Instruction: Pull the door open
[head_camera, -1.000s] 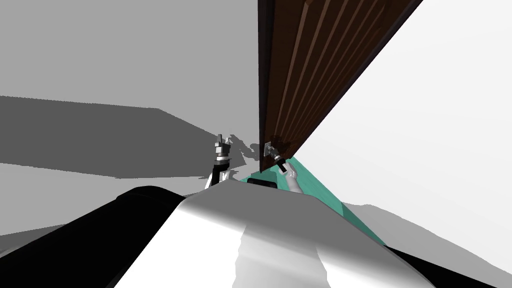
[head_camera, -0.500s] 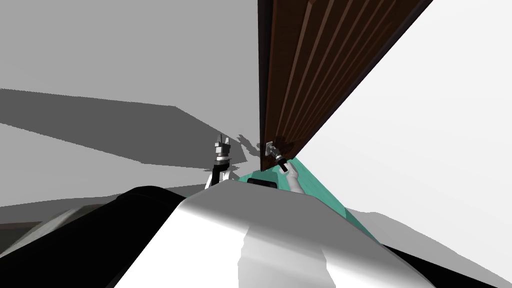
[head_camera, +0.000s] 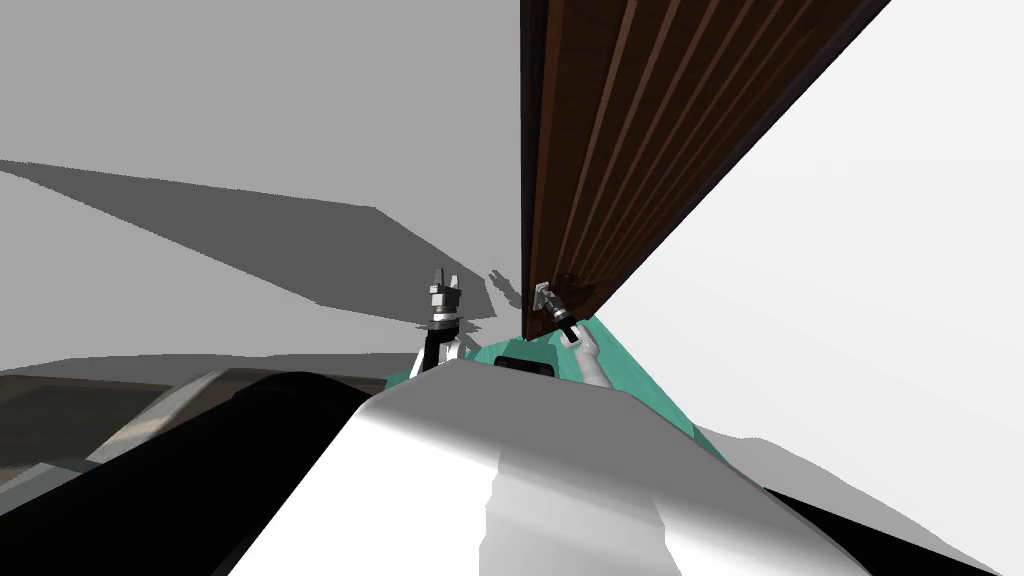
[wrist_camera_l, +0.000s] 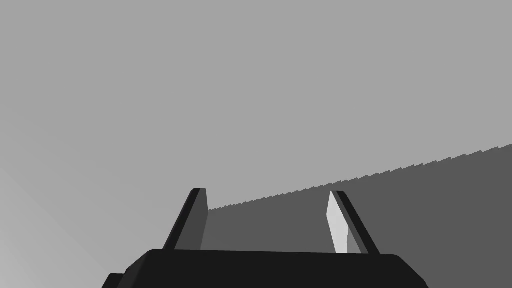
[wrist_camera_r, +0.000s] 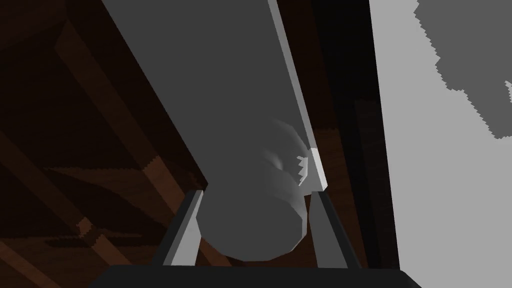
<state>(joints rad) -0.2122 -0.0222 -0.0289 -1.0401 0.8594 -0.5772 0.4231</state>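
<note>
The right tool (wrist_camera_r: 252, 194) is clamped on the round grey knob (wrist_camera_r: 250, 227) near the free edge of the dark brown panelled door (head_camera: 600, 150), while the left tool (wrist_camera_l: 267, 192) hangs open beside that edge, before a bare grey wall (head_camera: 250, 90).

The left hand (head_camera: 446, 280) was a dark boxy block with two thin blade-like fingers (wrist_camera_l: 338, 225), light grey on their flat faces and near-black along the edges. It was joined by a black wrist joint (head_camera: 441, 322) to a white left forearm (head_camera: 450, 352). The right hand (wrist_camera_r: 256, 194) had the same dark body and grey blades, on a pale right forearm (head_camera: 590, 368) behind a black-and-silver banded section.
</note>
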